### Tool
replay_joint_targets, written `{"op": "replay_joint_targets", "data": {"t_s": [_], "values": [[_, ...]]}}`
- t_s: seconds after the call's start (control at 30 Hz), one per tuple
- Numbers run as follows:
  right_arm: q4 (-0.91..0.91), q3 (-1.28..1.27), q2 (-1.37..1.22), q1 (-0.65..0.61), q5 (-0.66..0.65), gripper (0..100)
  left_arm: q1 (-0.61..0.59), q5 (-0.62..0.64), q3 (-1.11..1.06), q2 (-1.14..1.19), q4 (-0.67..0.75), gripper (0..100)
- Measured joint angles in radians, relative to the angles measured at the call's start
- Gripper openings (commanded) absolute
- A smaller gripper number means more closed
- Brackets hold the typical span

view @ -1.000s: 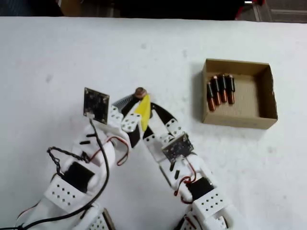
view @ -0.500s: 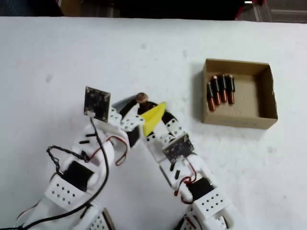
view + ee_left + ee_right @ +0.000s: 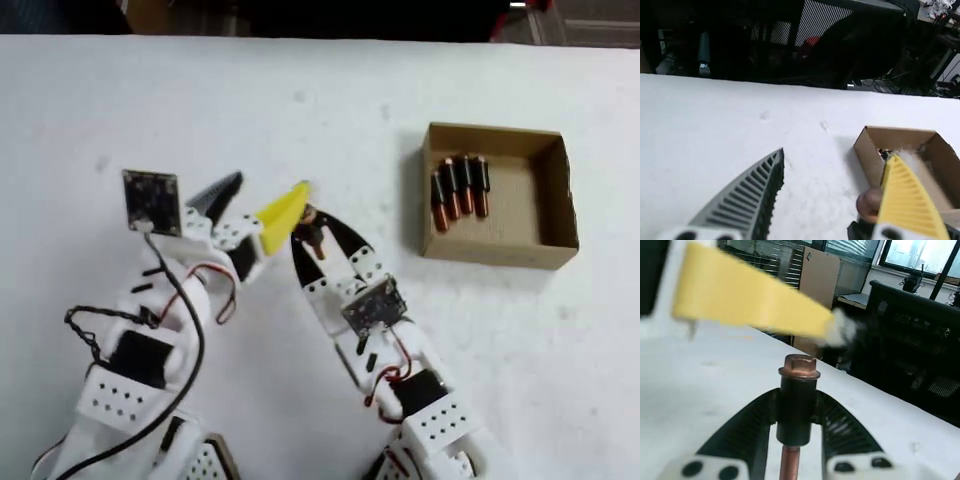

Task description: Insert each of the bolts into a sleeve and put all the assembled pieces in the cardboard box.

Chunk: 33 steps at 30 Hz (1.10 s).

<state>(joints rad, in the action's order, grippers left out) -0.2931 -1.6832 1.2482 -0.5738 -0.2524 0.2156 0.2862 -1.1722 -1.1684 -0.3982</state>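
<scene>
My right gripper (image 3: 312, 230) is shut on a black sleeve (image 3: 797, 410) with a copper bolt (image 3: 799, 366) through it, held upright above the table; the bolt's shank sticks out below the sleeve. My left gripper (image 3: 270, 184) stands open just beside it, grey finger (image 3: 747, 200) on one side and yellow finger (image 3: 905, 200) close to the bolt head (image 3: 869, 203), touching nothing. The yellow finger (image 3: 750, 297) also crosses the right wrist view above the bolt. The cardboard box (image 3: 552, 190) sits to the right and holds several assembled pieces (image 3: 460, 190).
White table (image 3: 330, 110) stretches open behind and to the left of the grippers. The box (image 3: 875, 150) lies beyond the bolt in the left wrist view. Both arm bases crowd the near edge. Dark furniture stands past the far table edge.
My left gripper opened, let go of the bolt head and swung to the left. The right gripper kept the sleeve with the bolt and stayed nearly in place.
</scene>
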Motion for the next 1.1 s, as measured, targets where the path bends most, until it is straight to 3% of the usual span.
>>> {"op": "replay_joint_targets", "data": {"t_s": [0.1, 0.3, 0.53, 0.7, 1.1], "values": [[0.0, 0.0, 0.0, -0.002, 0.0, 1.6, -0.014, -0.04, 0.061, 0.0, -0.063, 26], [0.0, 0.0, 0.0, 0.003, 0.0, 1.6, -0.031, -0.17, 0.241, 0.0, -0.282, 1], [0.0, 0.0, 0.0, 0.003, 0.0, 1.6, -0.187, -0.204, 0.463, -0.006, -0.473, 2], [0.0, 0.0, 0.0, 0.003, 0.0, 1.6, -0.279, -0.207, 0.543, -0.144, -0.583, 2], [0.034, 0.0, 0.0, 0.003, 0.0, 1.7, -0.321, -0.287, 0.339, -0.506, -0.626, 2]]}}
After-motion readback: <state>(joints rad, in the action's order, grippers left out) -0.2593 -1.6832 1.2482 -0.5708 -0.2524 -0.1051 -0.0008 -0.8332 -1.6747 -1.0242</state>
